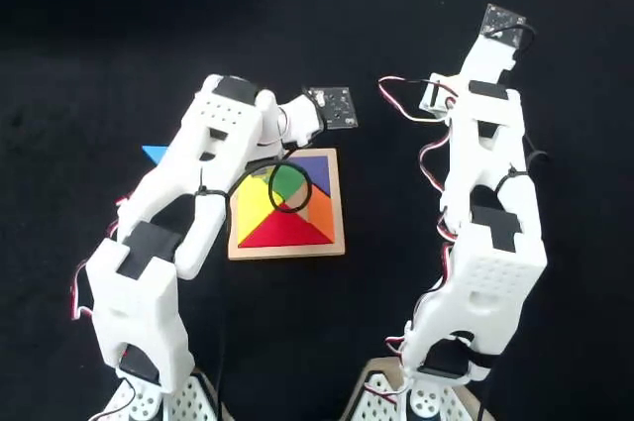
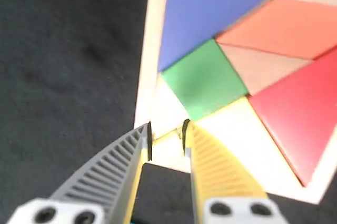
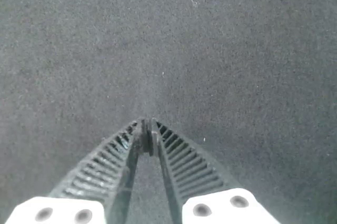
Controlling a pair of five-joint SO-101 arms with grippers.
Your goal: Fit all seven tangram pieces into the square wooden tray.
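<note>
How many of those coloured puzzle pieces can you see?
6: blue, orange, green, red and yellow lie in the tray; a light blue one sits on the cloth. The left arm may hide more.

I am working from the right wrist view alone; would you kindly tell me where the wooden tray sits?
Observer: The wooden tray lies on the black cloth beside the left arm, well to the left of your right tool.
Operator: Thank you. Is every piece in it?
Observer: No, a light blue piece lies on the cloth outside the tray, on the other side of the left arm.
Operator: And where is the other tool?
Observer: The left tool is at the tray's rim near the green piece, slightly open.
</note>
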